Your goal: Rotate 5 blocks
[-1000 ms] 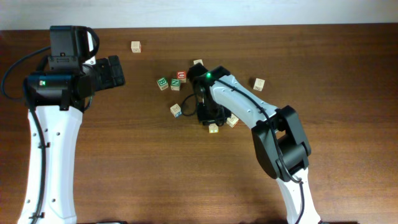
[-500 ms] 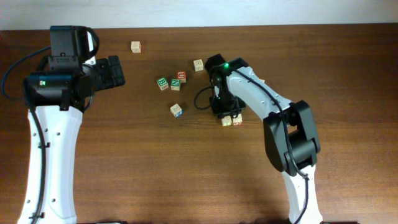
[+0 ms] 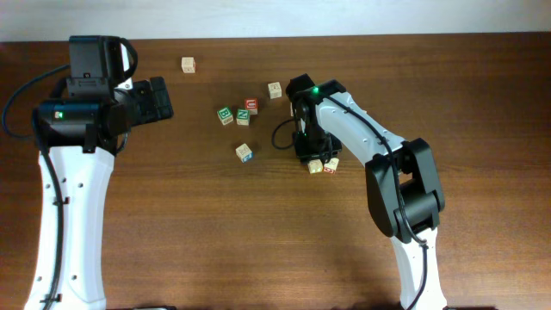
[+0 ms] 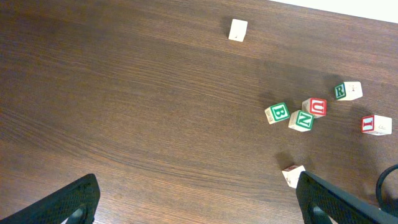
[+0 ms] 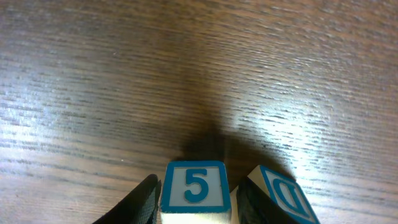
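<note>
Block (image 5: 195, 190) between right gripper (image 5: 195, 202) fingers, blue 5 unreadable overhead.

robotics lab test bench. a white and black left robot arm (image 3: 73, 189) and right robot arm (image 3: 362, 138) stand at the near edge of a block-strewn dark wooden table (image 3: 215, 241). each shows a green status light (image 3: 315, 89). a black cable (image 3: 17, 95) loops beside the left arm, and a plain pale wall (image 3: 275, 17) runs behind.

Beyond the 5 block (image 5: 196, 186) the counter (image 5: 186, 74) lies bare and passable, while the D block (image 5: 283, 198) crowds close beside it.
</note>
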Robot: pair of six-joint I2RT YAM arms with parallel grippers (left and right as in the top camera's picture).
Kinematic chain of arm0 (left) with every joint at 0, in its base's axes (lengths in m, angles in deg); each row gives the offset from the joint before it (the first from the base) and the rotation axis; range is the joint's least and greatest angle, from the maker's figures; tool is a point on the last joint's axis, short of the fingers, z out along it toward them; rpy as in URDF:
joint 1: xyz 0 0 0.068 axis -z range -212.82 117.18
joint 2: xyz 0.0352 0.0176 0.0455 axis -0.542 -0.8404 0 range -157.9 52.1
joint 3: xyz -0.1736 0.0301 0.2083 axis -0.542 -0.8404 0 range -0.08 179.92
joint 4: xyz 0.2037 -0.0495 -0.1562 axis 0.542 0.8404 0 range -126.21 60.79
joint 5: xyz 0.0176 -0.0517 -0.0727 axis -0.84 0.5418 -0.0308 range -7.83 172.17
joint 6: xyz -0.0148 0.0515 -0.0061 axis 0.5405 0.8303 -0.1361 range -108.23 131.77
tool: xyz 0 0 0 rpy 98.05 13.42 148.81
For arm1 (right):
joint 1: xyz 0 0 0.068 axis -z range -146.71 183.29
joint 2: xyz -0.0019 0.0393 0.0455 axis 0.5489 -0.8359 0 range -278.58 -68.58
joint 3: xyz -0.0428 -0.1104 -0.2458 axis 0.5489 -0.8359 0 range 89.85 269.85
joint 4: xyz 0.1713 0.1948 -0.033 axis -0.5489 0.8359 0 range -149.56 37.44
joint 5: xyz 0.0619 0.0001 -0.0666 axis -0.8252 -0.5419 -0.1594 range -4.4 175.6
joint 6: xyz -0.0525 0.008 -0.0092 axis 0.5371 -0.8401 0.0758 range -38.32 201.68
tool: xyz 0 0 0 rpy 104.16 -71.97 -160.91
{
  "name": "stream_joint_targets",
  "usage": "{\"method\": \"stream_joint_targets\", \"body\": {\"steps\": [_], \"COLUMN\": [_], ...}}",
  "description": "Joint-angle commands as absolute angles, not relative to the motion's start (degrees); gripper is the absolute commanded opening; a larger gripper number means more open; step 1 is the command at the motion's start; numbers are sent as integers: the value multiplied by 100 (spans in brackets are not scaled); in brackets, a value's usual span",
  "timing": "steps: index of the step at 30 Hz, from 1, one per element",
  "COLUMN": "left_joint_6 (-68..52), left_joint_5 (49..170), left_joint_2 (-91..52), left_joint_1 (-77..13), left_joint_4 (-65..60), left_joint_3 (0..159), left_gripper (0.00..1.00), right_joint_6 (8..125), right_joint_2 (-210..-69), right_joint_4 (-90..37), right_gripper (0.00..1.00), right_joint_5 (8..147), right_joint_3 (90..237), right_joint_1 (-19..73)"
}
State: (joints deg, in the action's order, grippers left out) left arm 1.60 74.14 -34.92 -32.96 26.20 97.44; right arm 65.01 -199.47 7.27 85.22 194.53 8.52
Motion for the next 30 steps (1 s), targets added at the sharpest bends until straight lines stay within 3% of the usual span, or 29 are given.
{"method": "stream_joint_targets", "body": {"steps": [1, 4, 8, 13, 15, 19, 21, 30], "left_joint_6": [90, 87, 87, 90, 90, 87, 87, 87], "left_joint_5": [7313, 7313, 7313, 7313, 7313, 7313, 7313, 7313], "left_joint_2": [-3534, -3534, -3534, -3534, -3534, -3534, -3534, -3534], "left_joint_1": [-3327, -3327, -3327, -3327, -3327, -3327, -3327, -3327], "left_joint_4": [2629, 2629, 2629, 2629, 2629, 2629, 2629, 2629], "left_joint_3": [9840, 9840, 9840, 9840, 9840, 9840, 9840, 9840], "left_gripper": [99, 99, 99, 99, 99, 99, 99, 99], "right_joint_6": [6068, 6011, 6014, 6477, 6988, 7248, 7246, 6866], "right_joint_2": [-20010, -20010, -20010, -20008, -20008, -20012, -20012, -20015], "right_joint_4": [712, 692, 646, 705, 792, 954, 972, 620], "right_gripper": [41, 42, 53, 53, 47, 19, 11, 10], "right_joint_5": [8611, 8609, 8611, 8600, 8386, 7927, 7914, 8286], "right_joint_3": [19408, 19429, 19578, 20098, 20323, 20367, 20256, 19462], "right_joint_1": [873, 906, 948, 959, 906, 764, 646, 447]}}
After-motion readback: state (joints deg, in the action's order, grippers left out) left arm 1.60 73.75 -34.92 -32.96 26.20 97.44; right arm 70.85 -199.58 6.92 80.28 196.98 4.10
